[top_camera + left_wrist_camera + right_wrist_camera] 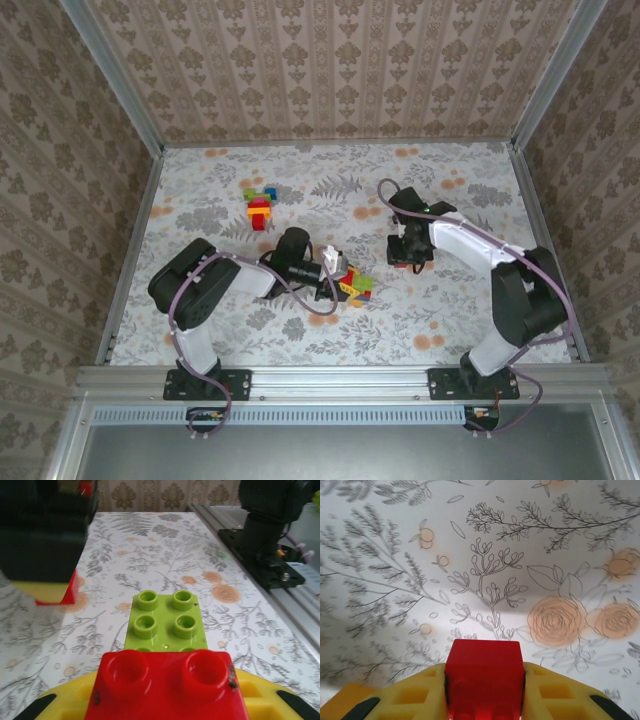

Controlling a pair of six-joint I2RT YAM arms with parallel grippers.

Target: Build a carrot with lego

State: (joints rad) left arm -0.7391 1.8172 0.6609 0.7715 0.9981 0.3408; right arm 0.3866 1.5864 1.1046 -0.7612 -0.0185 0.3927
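Observation:
A red lego brick [165, 685] sits between the yellow fingers of my left gripper [165, 702], which is shut on it. Its far edge overlaps a lime green brick [167, 617] held with it above the table. From above, the left gripper [345, 283] is at the table's middle, holding green and red pieces [362, 285]. My right gripper [484, 700] is shut on another red brick [484, 675], held just above the flowered tabletop. In the top view the right gripper [408, 255] hangs to the right of the left one, a short gap apart.
A small pile of loose lego [260, 205], red, yellow, green and blue, lies at the back left of the table. The right arm's base [270, 530] and the metal rail [295, 615] stand along the near edge. Walls enclose the table on three sides.

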